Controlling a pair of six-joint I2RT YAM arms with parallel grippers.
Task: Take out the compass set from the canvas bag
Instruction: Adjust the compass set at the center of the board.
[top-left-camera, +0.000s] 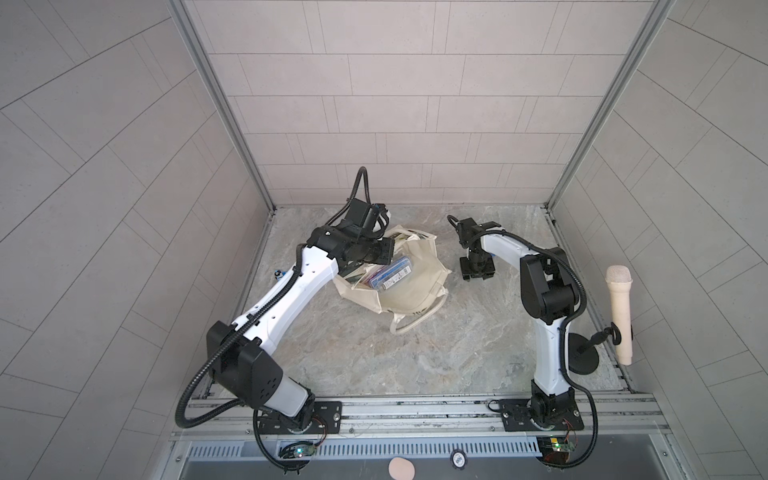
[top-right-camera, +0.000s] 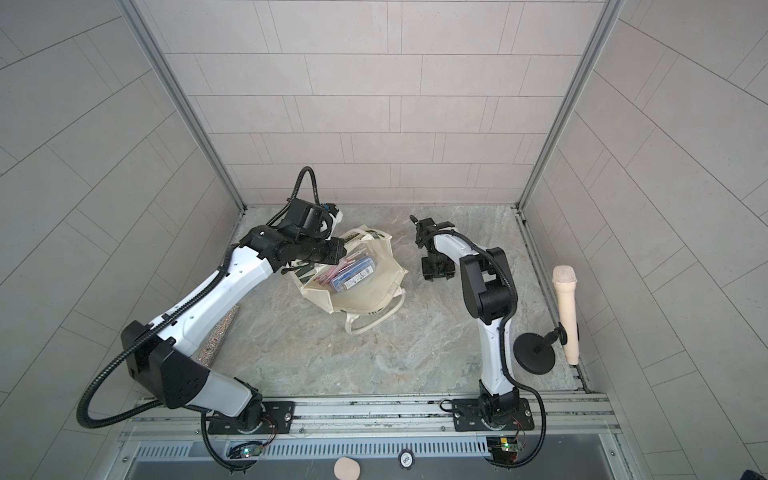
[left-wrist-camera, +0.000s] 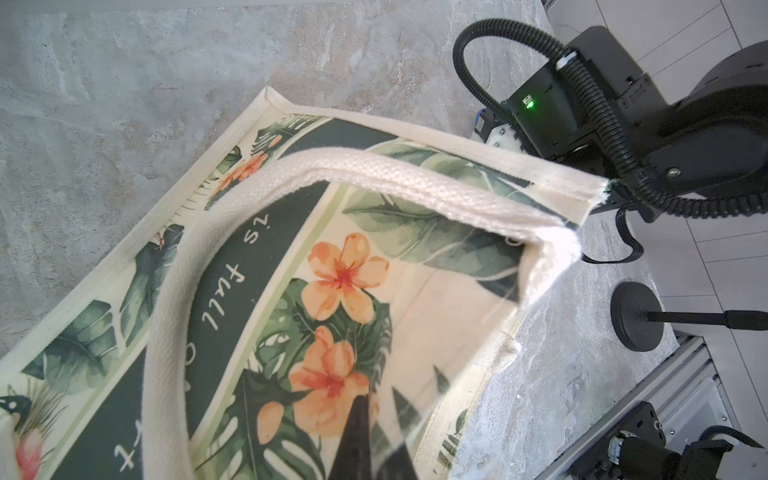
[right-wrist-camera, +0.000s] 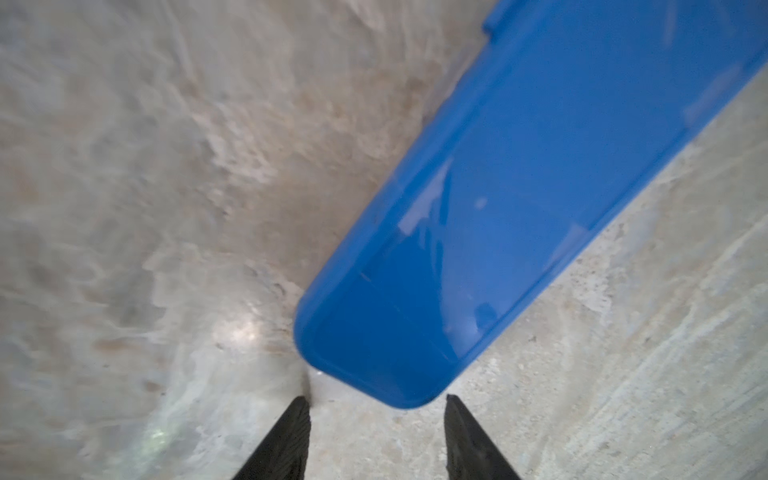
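Top views: both showed a grey marbled table (top-left-camera: 374, 357) inside tiled walls, with 2 arms mounted at its near edge.
Left arm (top-left-camera: 282, 299): reached far and inward to the left rim of the bag.
Right arm (top-left-camera: 548, 345): bent over the table to the right of the bag, wrist pointing down.
Canvas bag (top-left-camera: 415, 286): lay near the table's middle, slightly left and far, with its mouth open upward. 1 loop handle (top-left-camera: 409, 328) trailed on the near side. The left wrist view showed its green leaf-and-flower print (left-wrist-camera: 124, 291).
Microphone (top-left-camera: 619, 316): stood on a round black stand at the right edge.
Blue case (right-wrist-camera: 519, 187): lay on the bare table outside the bag, its end just ahead of the right fingertips and not touching them. Whether it was the compass set could not be told.
Labelled case (top-left-camera: 392, 272): sat inside the bag beside a pink case (top-right-camera: 326, 277).
Left gripper (left-wrist-camera: 359, 419): was pressed together on the bag's cloth at its left rim.
Right gripper (right-wrist-camera: 378, 405): was spread, gripping nothing.
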